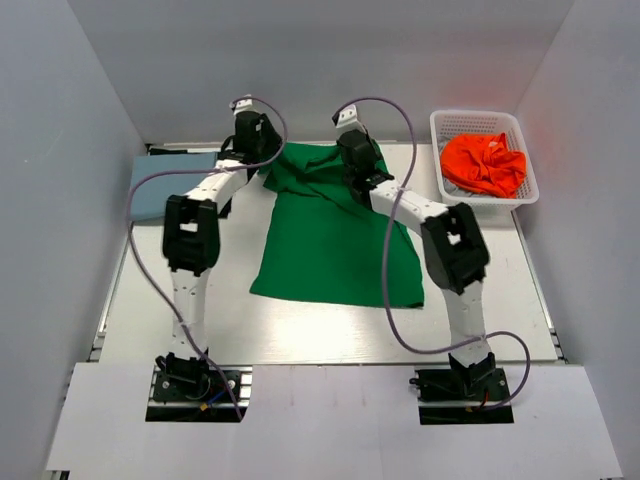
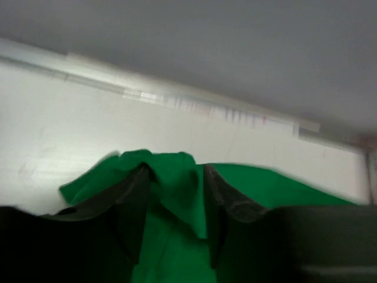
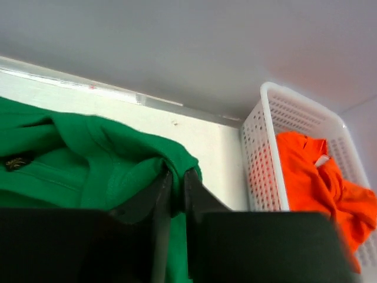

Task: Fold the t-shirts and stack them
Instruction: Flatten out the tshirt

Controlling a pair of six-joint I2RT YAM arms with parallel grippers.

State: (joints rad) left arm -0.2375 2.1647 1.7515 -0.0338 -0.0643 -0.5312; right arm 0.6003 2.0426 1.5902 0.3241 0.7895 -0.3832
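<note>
As it lies, the green t-shirt [image 1: 335,235] runs near-to-far, collar far.

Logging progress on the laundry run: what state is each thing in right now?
green t-shirt: spread out, far edge bunched.
pale blue t-shirt: folded flat.
orange t-shirt: crumpled, unfolded.
white mesh basket: upright, holding the orange t-shirt.
left gripper: open, green cloth between its jaws.
right gripper: shut on the green t-shirt's edge.

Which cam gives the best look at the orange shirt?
Top external: the whole orange shirt shows, crumpled in the white basket. Right wrist is closer but the frame edge crops it. Left wrist misses it.
</note>
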